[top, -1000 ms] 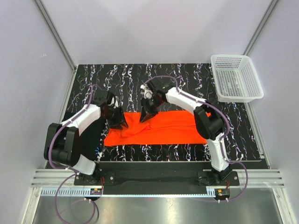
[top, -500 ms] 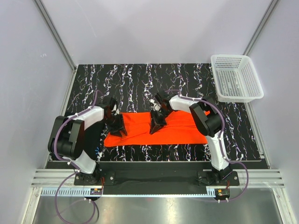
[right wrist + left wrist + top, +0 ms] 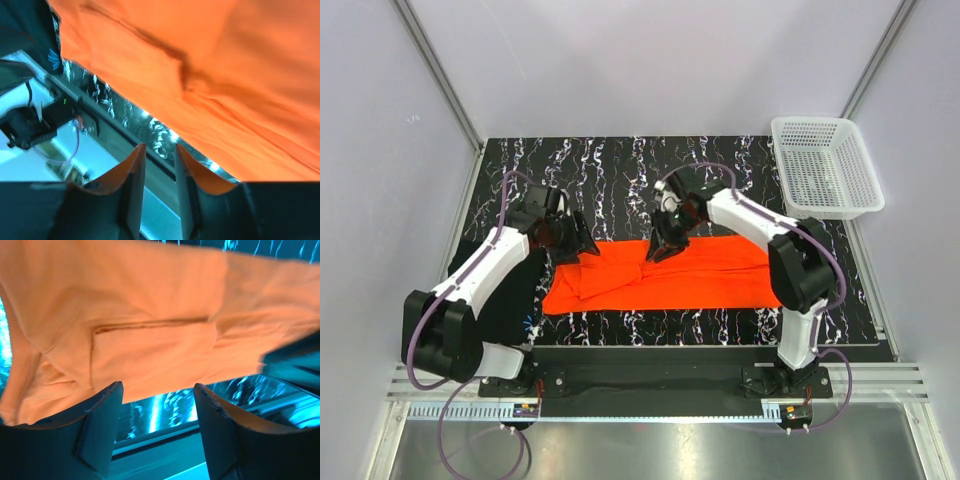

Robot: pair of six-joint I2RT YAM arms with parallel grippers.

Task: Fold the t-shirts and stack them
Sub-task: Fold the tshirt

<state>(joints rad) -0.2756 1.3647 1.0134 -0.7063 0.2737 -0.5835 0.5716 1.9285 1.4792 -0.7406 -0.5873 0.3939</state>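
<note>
The orange shirt (image 3: 660, 285) lies as a long folded strip on the desk (image 3: 620, 170). Over its far edge the left tool (image 3: 584, 245) and right tool (image 3: 661, 252) hang released, apparently empty. Next, probably: grip one end and fold crosswise.

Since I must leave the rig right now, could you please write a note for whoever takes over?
Left tool: open, empty, at the left end of the vivid orange-red cloth t-shirt.
Right tool: slightly open, empty, over the shirt's far edge near its middle.
The shirt lies on the black white-veined mat as a long band, left end rumpled.
Done: lengthwise fold. Left: fold across, then stack.
A plain black patch beside the left arm may be the folded black t-shirt; unclear.
</note>
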